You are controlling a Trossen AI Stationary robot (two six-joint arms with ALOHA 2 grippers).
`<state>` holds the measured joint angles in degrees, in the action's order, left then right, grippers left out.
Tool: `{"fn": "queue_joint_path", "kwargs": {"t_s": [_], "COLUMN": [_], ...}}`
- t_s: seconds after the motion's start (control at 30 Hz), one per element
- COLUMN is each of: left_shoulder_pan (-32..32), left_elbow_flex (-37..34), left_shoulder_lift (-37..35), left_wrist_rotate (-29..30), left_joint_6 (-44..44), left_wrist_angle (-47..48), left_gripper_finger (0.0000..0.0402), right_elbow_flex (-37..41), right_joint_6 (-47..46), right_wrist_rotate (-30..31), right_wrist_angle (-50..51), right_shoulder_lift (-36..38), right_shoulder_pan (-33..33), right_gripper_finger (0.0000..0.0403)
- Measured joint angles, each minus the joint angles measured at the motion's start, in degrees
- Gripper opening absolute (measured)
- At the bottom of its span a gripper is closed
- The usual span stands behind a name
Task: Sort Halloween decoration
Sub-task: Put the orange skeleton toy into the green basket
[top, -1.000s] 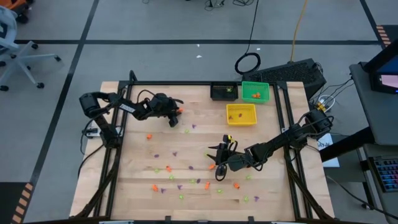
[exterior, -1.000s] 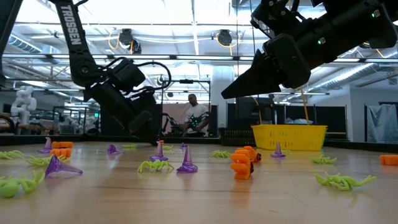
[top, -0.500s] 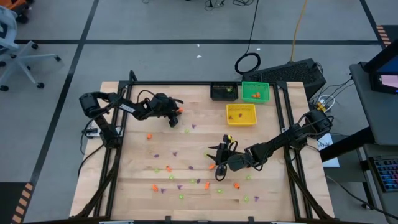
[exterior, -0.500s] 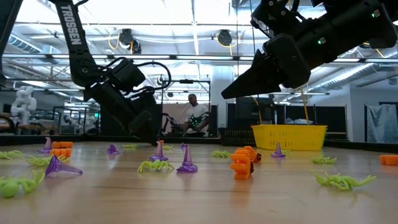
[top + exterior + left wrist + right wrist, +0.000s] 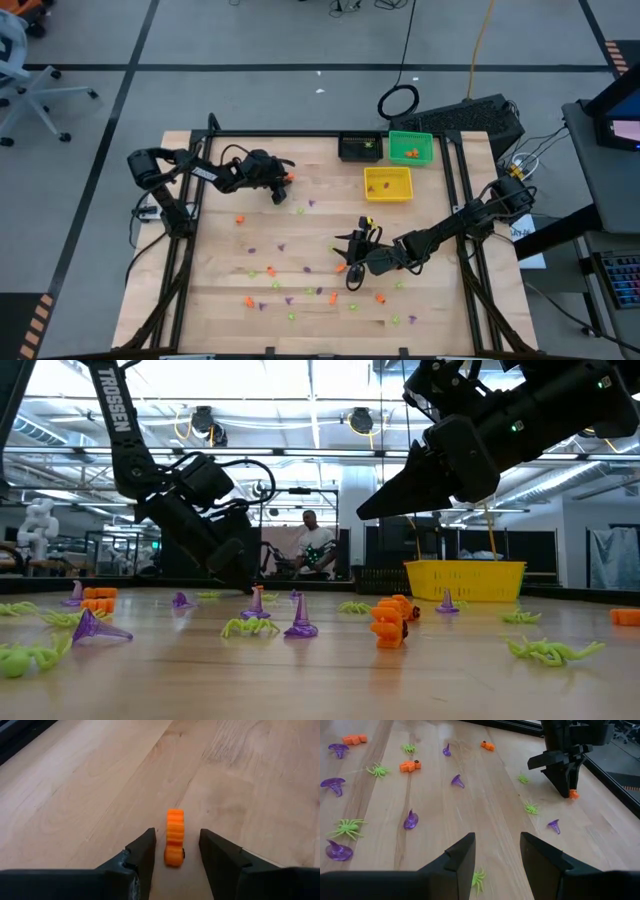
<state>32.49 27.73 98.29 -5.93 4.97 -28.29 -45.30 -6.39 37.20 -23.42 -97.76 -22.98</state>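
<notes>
While the left gripper (image 5: 175,845) straddles the orange trinket (image 5: 174,836), fingers spread, we're not pinching yet.
We judge it light, stiff plastic: pinch its ribbed flanks. Right gripper (image 5: 496,851) hangs spread mid-bench, empty.

Three square bins sit near the table's (image 5: 210,300) far right corner: one bin (image 5: 360,147) beside a second bin (image 5: 410,147) along the far edge, a third bin (image 5: 388,183) just in front of them. Small trinkets (image 5: 300,285) lie scattered across the middle and near half. The left gripper (image 5: 284,182) is down at the far left part, a pumpkin trinket (image 5: 174,838) between its fingers. The right gripper (image 5: 350,262) hangs above the middle of the scatter.
</notes>
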Motion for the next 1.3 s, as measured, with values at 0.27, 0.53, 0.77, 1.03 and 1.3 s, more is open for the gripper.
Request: {"fn": "queue_joint_path", "kwargs": {"t_s": [0.27,0.53,0.77,1.03,1.3], "left_shoulder_pan": [-0.07,-0.01,-0.28,-3.95,-12.74], "left_elbow_flex": [-0.09,-0.11,-0.11,-0.28,-0.17], "left_shoulder_lift": [-1.2,-1.27,-1.34,-4.83,-13.6], "left_wrist_rotate": [2.21,2.08,2.12,1.97,2.24], "left_joint_6": [1.31,1.81,1.58,1.4,1.48], "left_wrist_angle": [0.74,0.9,0.61,1.25,1.11], "left_gripper_finger": [0.0143,0.0069,0.002,0.0019,0.0019], "right_elbow_flex": [0.0,0.0,0.0,0.0,-0.02], "right_joint_6": [0.0,0.02,0.02,0.47,1.05], "right_wrist_rotate": [0.01,0.02,0.02,-0.79,-1.47], "right_wrist_angle": [-0.02,-0.04,-0.04,-0.2,-1.84], "right_shoulder_lift": [0.0,0.0,0.0,0.0,0.02], "right_shoulder_pan": [-0.01,0.0,0.0,0.02,0.08], "right_gripper_finger": [0.0143,0.0143,0.0143,0.0143,0.0143]}}
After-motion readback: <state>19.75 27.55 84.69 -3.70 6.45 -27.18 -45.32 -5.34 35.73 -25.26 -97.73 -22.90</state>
